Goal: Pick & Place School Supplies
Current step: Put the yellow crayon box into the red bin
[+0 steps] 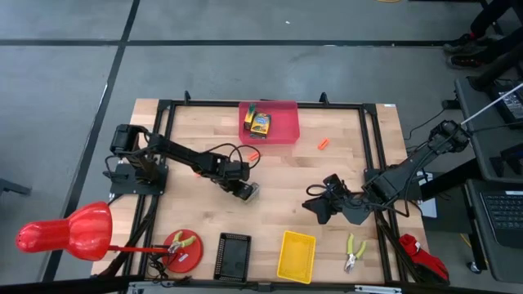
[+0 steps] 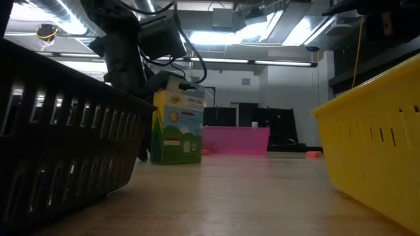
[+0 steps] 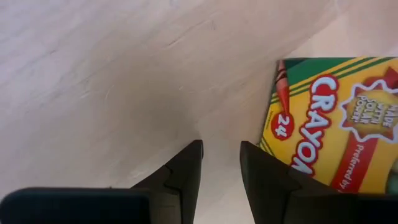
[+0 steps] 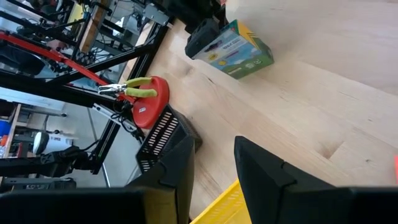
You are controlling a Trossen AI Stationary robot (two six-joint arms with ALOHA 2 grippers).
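Note:
A green-and-yellow crayon box [image 1: 251, 192] stands upright on its short end on the wooden table [image 2: 178, 124], near the table's middle. My left gripper [image 1: 243, 189] is low beside it, open, with nothing between its fingers [image 3: 221, 150]; the box [image 3: 336, 118] lies just outside one finger. A second crayon box [image 1: 258, 124] and a smaller yellow-and-dark block [image 1: 250, 111] lie in the pink bin [image 1: 288, 107] at the far edge. My right gripper [image 1: 315, 206] waits open and empty [image 4: 214, 143], right of centre. My left gripper has the outer side of one finger [image 3: 267, 177] right next to the crayon box's printed face near its lower edge [image 3: 292, 155]. I cannot tell whether it touches. The box stands on the table by itself.
A black basket [image 1: 232, 256] and a yellow basket [image 1: 296, 256] sit at the near edge. Yellow-green pliers [image 1: 353, 251] lie right of them; another pair rests on a red disc [image 1: 181, 247]. A small orange piece [image 1: 324, 144] lies right of the pink bin. A black frame runs round the table.

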